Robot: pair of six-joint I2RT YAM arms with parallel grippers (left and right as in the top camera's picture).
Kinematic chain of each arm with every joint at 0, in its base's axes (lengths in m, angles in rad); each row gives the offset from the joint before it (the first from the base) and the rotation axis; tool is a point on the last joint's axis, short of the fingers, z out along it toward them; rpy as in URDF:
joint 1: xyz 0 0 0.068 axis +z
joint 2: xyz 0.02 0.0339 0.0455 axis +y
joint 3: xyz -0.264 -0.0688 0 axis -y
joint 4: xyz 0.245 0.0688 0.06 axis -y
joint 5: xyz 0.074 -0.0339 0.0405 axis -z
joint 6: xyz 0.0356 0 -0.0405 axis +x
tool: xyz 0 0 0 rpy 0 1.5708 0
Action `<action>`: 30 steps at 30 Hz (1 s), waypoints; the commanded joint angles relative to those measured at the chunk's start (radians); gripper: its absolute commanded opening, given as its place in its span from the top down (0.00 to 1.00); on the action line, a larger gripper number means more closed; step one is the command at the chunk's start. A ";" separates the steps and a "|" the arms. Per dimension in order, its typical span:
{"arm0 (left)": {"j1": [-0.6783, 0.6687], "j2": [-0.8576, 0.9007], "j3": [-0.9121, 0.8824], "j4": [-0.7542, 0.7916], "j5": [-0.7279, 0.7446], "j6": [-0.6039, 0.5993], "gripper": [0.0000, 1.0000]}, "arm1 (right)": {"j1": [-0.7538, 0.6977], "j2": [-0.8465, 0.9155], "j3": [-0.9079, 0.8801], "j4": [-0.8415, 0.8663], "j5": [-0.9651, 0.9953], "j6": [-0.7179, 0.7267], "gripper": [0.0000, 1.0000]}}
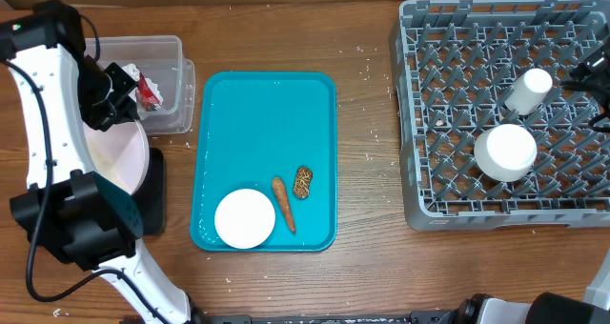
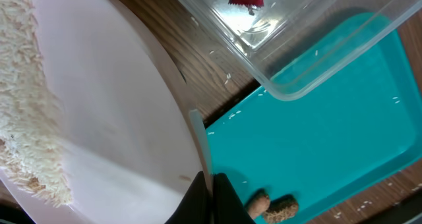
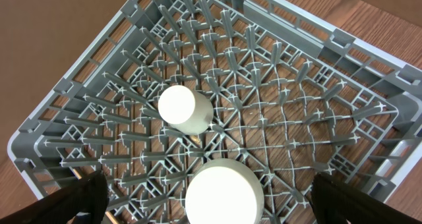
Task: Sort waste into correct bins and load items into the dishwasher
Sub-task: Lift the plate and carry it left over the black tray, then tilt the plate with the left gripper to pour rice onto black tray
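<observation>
- The plate (image 1: 119, 157) with rice (image 2: 26, 85) sat tilted at the left of the overhead frame, above a black bin (image 1: 154, 195). The left gripper (image 1: 114, 103) looked clamped on its upper rim, though we saw only one finger (image 2: 208, 197) clearly.
- Spill risk: the rice was piled against one edge of the plate. If that edge sat off the bin mouth, we judged grains would land on the table (image 1: 362, 38) or the teal tray (image 1: 267, 114). Loose grains already lay on both.
- Slip risk: it was a rim pinch on a smooth plate, so more tilt could drop the whole plate into the bin.
- Knock risk: the clear container (image 1: 162, 67) holding a red wrapper (image 1: 148, 91) lay just beside the gripper, at upper left. A wrist swing could shove it.
- Sorting risk: the tray held a white bowl (image 1: 245, 218), a carrot-like piece (image 1: 284, 203) and a brown lump (image 1: 303, 182), all unsorted. We couldn't tell what the lump was, so it could go in the wrong bin.
- The right gripper (image 3: 208, 181) hung wide open over the rack (image 1: 457, 200) at the right, above two white cups (image 3: 186, 109). The arms were well apart, so we judged a clash unlikely.
</observation>
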 commanded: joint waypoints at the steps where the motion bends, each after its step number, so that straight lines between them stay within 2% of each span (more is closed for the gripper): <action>1: 0.020 -0.039 0.020 0.008 0.050 0.045 0.95 | -0.001 -0.005 0.006 0.004 0.010 -0.005 0.00; 19: 0.036 -0.038 0.015 0.006 0.080 0.059 0.96 | -0.001 -0.005 0.006 0.004 0.010 -0.005 0.00; 30: 0.105 -0.038 0.008 -0.013 0.199 0.153 0.96 | -0.001 -0.005 0.006 0.004 0.010 -0.005 0.00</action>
